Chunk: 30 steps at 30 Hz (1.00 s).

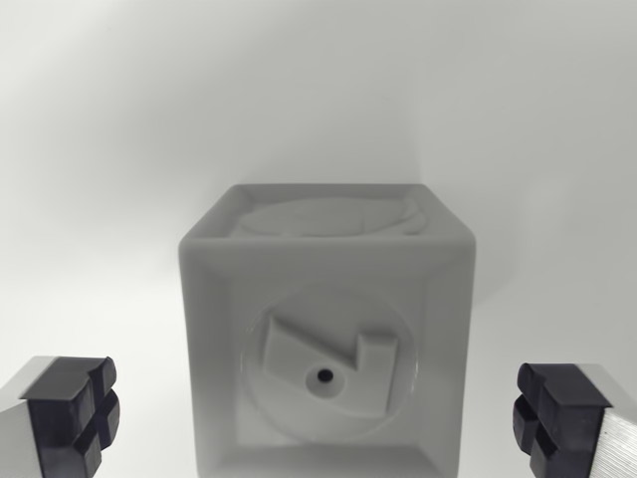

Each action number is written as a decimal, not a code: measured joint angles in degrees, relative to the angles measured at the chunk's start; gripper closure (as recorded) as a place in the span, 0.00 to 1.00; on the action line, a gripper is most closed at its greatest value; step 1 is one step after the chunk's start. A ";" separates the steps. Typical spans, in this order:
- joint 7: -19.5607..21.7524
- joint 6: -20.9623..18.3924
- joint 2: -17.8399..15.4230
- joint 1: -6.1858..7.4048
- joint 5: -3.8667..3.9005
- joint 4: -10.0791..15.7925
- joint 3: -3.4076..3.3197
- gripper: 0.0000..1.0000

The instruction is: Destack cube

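White cube waits between our spread fingers

White cube (326, 349) with a raised emblem in its recessed face sits centred on the white surface (100, 149). Our gripper (323, 413) is released, pads (70, 413) well apart either side. Nothing grasped yet; lifting remains, we judge.

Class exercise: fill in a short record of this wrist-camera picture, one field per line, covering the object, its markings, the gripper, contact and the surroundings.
object: white cube, centred in the wrist view
near face: recessed circle with a raised shape and a small dark hole
top face: recessed, with an embossed oval shape
gripper: gripper open, dark pads at the wrist view's left and right
contact: none, both pads stand apart from the cube
stack: a second cube cannot be seen
surroundings: plain white surface
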<state>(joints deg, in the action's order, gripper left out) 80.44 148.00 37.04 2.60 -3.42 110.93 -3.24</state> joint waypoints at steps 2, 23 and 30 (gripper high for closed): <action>0.00 -0.58 -0.77 0.04 0.00 0.20 -0.06 0.00; 0.25 -8.34 -9.87 0.58 0.52 1.41 -0.78 0.00; 0.48 -11.70 -13.12 0.67 0.81 1.30 -0.90 0.00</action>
<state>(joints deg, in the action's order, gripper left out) 80.93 136.29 23.92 3.27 -2.61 112.23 -4.15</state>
